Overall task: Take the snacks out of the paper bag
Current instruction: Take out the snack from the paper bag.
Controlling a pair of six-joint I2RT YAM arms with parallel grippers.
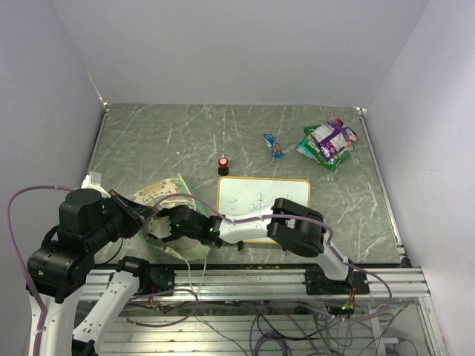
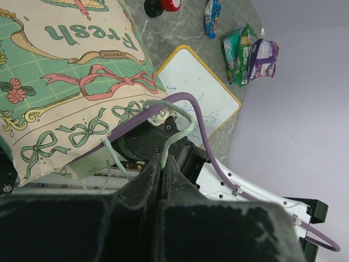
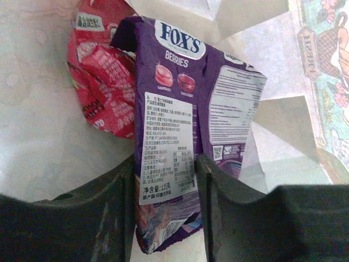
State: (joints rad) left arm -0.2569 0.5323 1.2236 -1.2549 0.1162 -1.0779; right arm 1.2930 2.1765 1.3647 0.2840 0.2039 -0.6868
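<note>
The cream and mint paper bag (image 1: 159, 194) lies at the near left, with its printed side in the left wrist view (image 2: 82, 71). My left gripper (image 1: 143, 215) (image 2: 162, 158) is shut on the bag's pale string handle (image 2: 175, 126). My right gripper (image 1: 169, 222) (image 3: 166, 164) reaches into the bag's mouth, and its jaws are closing on a purple Fox's Berries packet (image 3: 169, 98). A red packet (image 3: 101, 71) lies behind it on the bag's inner paper (image 3: 38, 142). A pile of green and purple-and-white packets (image 1: 329, 143) (image 2: 251, 54) lies on the table at the far right.
A wood-framed whiteboard (image 1: 263, 200) (image 2: 199, 93) lies under the right arm. A red-topped black knob (image 1: 223, 164) (image 2: 161, 5) stands behind it. A small blue packet (image 1: 273, 144) (image 2: 212, 16) lies further back. A purple cable (image 2: 207, 131) crosses near the handle.
</note>
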